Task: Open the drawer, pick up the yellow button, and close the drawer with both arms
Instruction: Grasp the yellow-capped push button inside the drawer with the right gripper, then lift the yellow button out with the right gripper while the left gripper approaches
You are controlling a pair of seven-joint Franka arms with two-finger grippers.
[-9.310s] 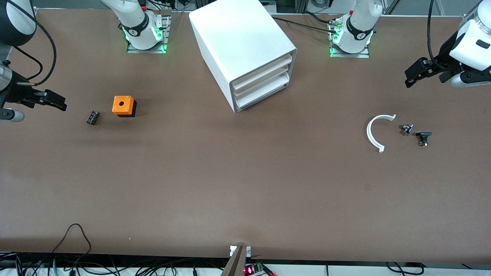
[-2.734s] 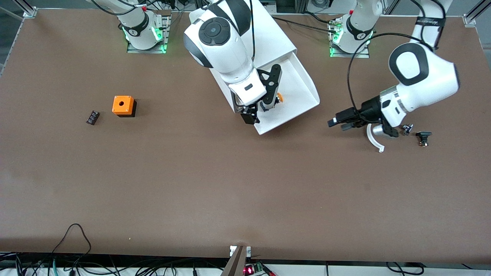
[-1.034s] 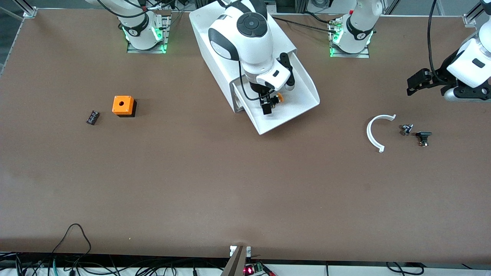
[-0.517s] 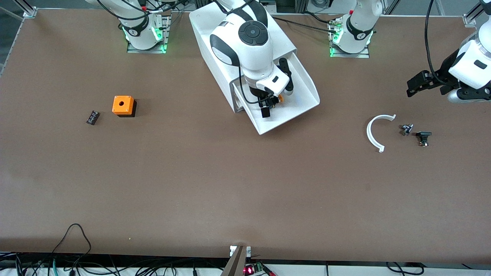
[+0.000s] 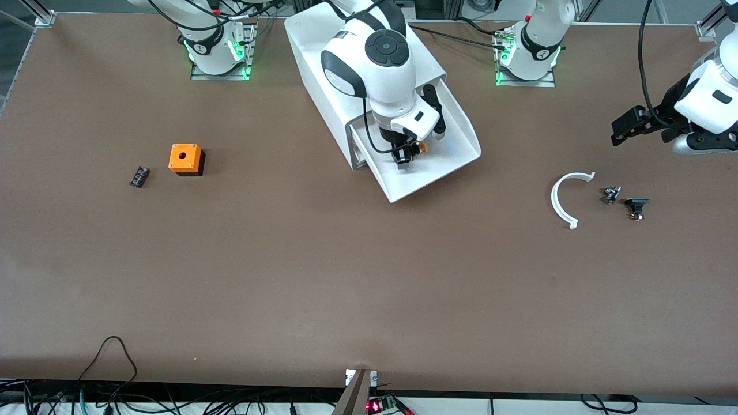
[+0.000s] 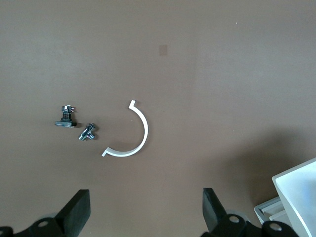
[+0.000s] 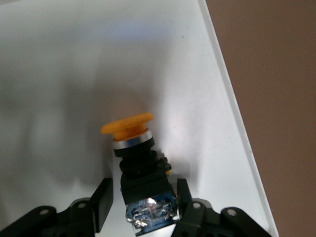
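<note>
The white cabinet has its top drawer pulled out. The button lies on its side in the drawer, orange cap away from my right gripper and black body toward it. My right gripper is down in the drawer. In the right wrist view it is open, with a finger on each side of the button's body; a thin gap shows at one finger. My left gripper is open and empty, waiting in the air over the left arm's end of the table.
A white curved piece and two small black parts lie below my left gripper. An orange square box with a hole and a tiny dark block sit toward the right arm's end.
The drawer has been pulled open. My right gripper has come down in the drawer and its fingers have drawn in around the button's body. The left arm has pulled back and now holds still.
</note>
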